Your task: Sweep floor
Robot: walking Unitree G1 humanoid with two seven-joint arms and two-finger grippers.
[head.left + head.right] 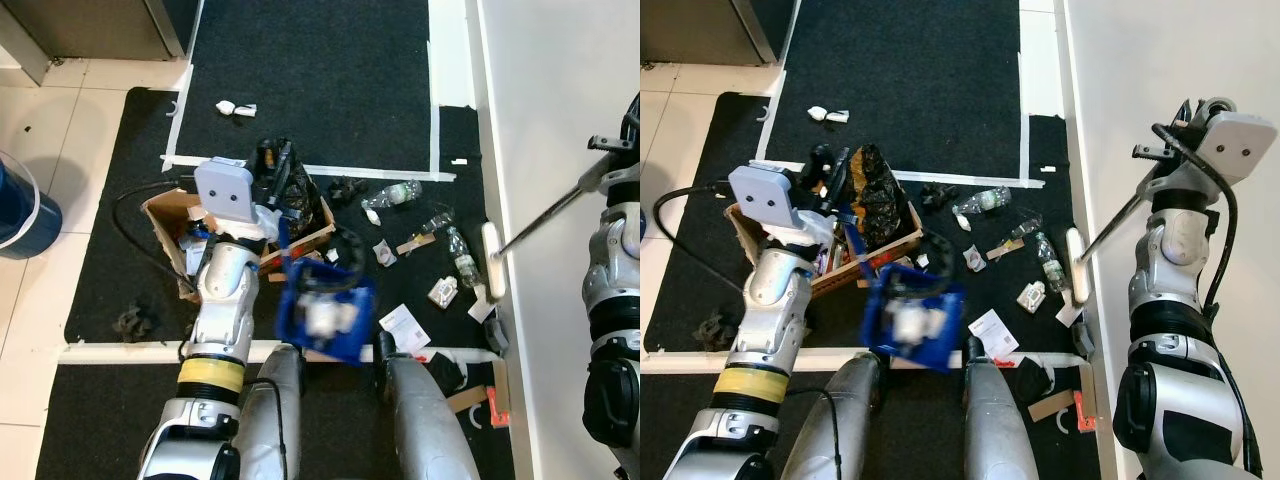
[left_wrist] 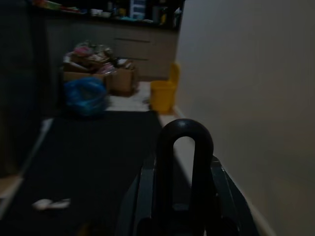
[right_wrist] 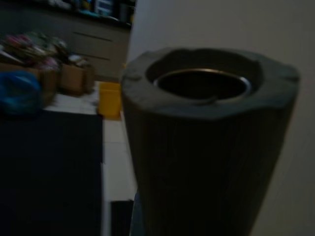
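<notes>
A blue dustpan (image 1: 325, 315) with litter in it hangs blurred just in front of my legs, above the black mat (image 1: 330, 60). My left gripper (image 1: 272, 222) is shut on its black handle, whose looped end (image 2: 184, 147) fills the left wrist view. At the right, beside the wall, my right gripper (image 1: 1162, 172) is shut on the broom's silver handle (image 1: 1120, 225). The grey grip end (image 3: 206, 123) shows close in the right wrist view. The white broom head (image 1: 493, 260) rests on the mat's right edge, next to scattered litter.
Plastic bottles (image 1: 395, 193), paper scraps and a white card (image 1: 405, 325) lie between the dustpan and the broom. A cardboard box (image 1: 165, 212) of rubbish and a black bag (image 1: 290, 180) stand under my left arm. A blue bin (image 1: 15, 210) stands far left. The wall (image 1: 560, 80) runs along the right.
</notes>
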